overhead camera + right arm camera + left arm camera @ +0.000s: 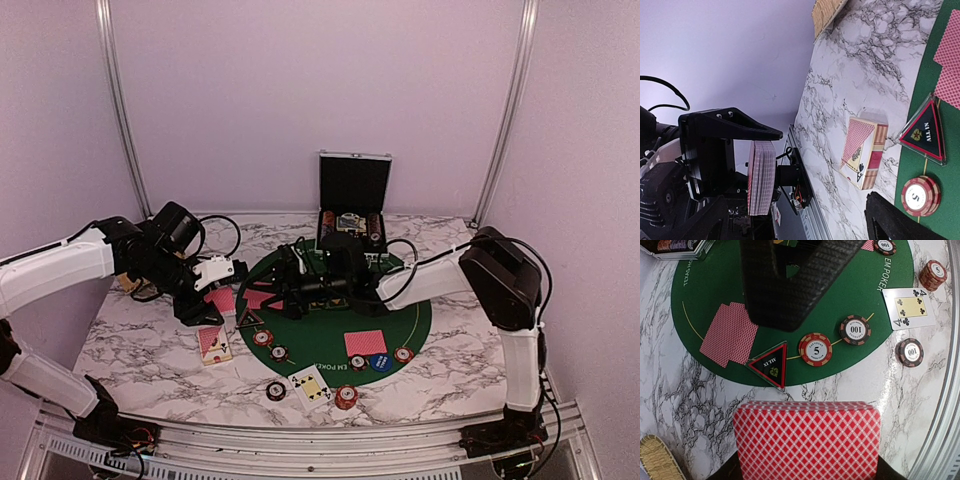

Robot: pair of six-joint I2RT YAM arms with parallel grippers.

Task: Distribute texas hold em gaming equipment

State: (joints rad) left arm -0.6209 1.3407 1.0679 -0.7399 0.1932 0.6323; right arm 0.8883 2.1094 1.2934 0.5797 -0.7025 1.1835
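- White marble-patterned bench (150,350) with grey veins carries everything.
- Large round green felt mat (310,335) with a thin yellow line and white lettering lies flat at the bench's middle.
- Black case with silver metal edges (354,185) stands at the mat's far rim, its lid upright.
- Woven straw basket (655,460) sits on the bare marble off the mat's left side, only its edge showing.
- Pale lilac wall (310,90) rises behind, flanked by silver metal posts (118,110).

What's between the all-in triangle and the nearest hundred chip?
A red five chip, flanked by the triangle and hundred chip, in the left wrist view.
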